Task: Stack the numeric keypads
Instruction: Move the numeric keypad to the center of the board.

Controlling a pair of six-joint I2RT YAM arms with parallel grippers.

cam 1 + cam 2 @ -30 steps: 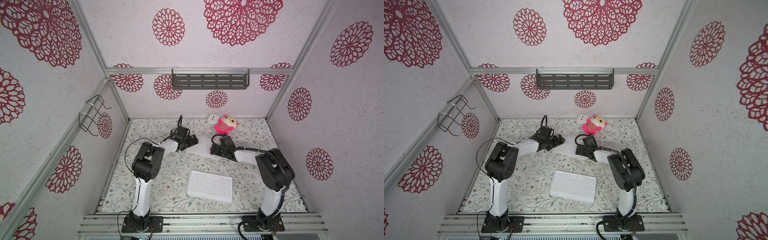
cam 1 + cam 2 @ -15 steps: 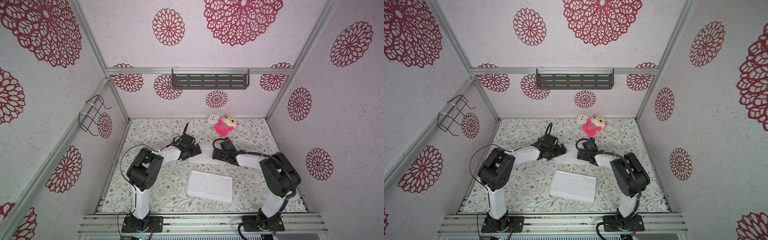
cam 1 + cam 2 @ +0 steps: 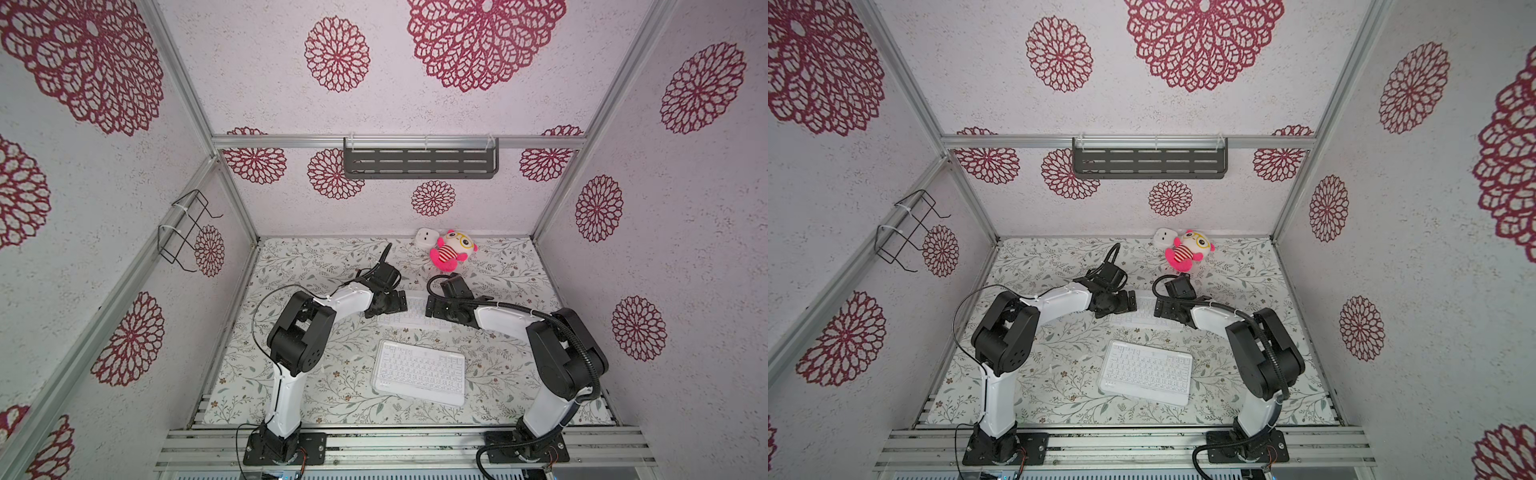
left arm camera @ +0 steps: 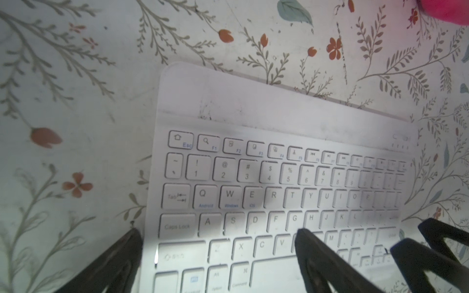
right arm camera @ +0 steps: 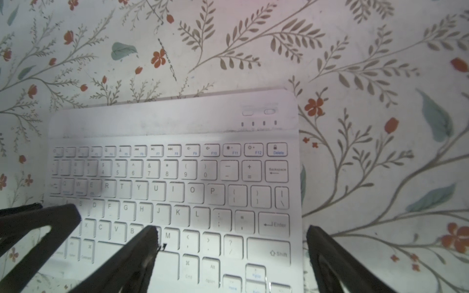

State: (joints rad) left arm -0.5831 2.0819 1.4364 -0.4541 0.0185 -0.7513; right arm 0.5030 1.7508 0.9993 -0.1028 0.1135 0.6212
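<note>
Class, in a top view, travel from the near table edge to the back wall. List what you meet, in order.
near white keypad → far white keypad → pink plush toy → grey wall shelf. Left out: the white cube, roughly level with the toy.

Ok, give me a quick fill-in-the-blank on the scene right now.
1. The left gripper and right gripper both have their fingers ___.
2. Each straddles an end of the far keypad, whose keys are all ___.
3. ___ gripper touches the near keypad.
4. The plush toy at the back is ___.
Missing: open; white; neither; pink.
</note>
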